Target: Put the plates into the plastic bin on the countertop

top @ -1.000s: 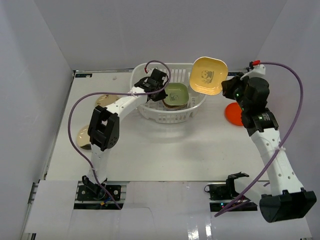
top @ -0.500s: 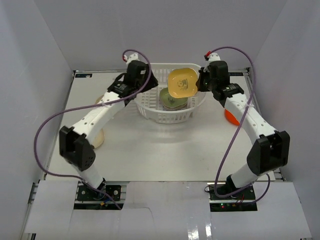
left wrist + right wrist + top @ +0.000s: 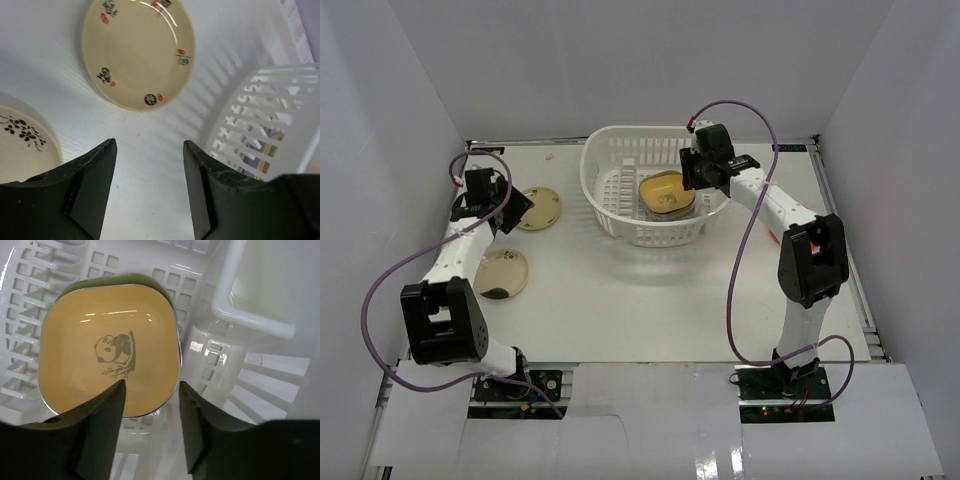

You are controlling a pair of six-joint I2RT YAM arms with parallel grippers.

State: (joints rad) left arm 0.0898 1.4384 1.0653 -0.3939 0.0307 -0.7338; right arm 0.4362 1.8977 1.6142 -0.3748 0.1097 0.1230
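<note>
Over the bin, right gripper (image 3: 150, 390): jaws apart and gripping nothing, fingers pointing down into the plastic bin (image 3: 590, 165).
Yellow plate (image 3: 107, 345): lies face up on the green plate in the bin directly under that gripper, its near edge between the two fingertips but not clamped; panda picture upward.
Green plate (image 3: 100, 276): underneath the yellow one, only a strip of rim showing at its far edge.
At the left side, left gripper (image 3: 149, 145): jaws wide apart, empty, hanging above bare countertop (image 3: 620, 290).
Cream plate (image 3: 137, 50): flat on the countertop just ahead of the left fingers, between them and the bin's slotted wall, not touched.
Blossom plate (image 3: 20, 145): also flat on the countertop, beside the left finger and nearer the arm bases.
Red-orange plate (image 3: 774, 233): only a sliver shows by the right forearm, outside the bin.
Done: two plates visibly in the bin.
Left: at least the cream, blossom and red-orange plates; any others cannot be seen.
Judgement: the task looks under halfway, with the cream plate the nearest pick for the left gripper.
</note>
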